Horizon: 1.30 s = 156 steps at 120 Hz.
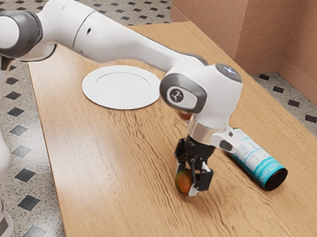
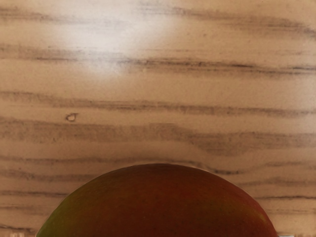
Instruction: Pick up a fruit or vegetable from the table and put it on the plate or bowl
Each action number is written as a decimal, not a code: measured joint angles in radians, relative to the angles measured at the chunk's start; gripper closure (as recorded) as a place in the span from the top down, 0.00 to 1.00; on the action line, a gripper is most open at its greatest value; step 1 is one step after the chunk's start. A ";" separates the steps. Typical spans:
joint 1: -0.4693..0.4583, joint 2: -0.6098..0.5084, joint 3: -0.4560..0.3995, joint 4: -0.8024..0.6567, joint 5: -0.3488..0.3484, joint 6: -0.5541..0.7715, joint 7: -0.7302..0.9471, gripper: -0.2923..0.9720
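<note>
While fingers [image 1: 207, 179] clamp mango [image 1: 182, 181] from both sides, raise your gripper [image 1: 195, 185] straight, avoid can [image 1: 257, 160] at three o'clock, head for plate [image 1: 121, 87] at eleven o'clock.

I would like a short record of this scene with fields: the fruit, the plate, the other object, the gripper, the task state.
fruit: red and green rounded fruit, at the gripper, low at the table
plate: white round plate, flat on the wooden table, nothing on it
other object: teal and white cylinder, lying on its side
gripper: black two-finger gripper, around the fruit
task state: fruit not yet on plate
</note>
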 joint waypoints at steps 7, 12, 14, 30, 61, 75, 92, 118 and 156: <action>0.004 0.016 -0.001 0.019 0.000 -0.023 -0.002 0.50; 0.013 0.031 -0.001 0.032 0.001 -0.040 -0.004 0.50; 0.022 0.039 -0.001 0.039 0.001 -0.046 -0.004 0.49; 0.210 0.112 -0.106 0.059 0.002 -0.095 0.007 0.49; 0.870 0.154 -0.615 -0.013 0.000 -0.190 0.036 0.50; 1.178 0.103 -0.844 -0.098 0.000 -0.207 0.054 0.50; 1.425 0.008 -1.026 -0.192 0.014 -0.214 0.071 0.49; 1.541 -0.116 -1.016 -0.228 0.133 -0.207 0.091 0.50; 1.229 -0.259 -0.641 -0.105 0.399 -0.116 0.120 0.49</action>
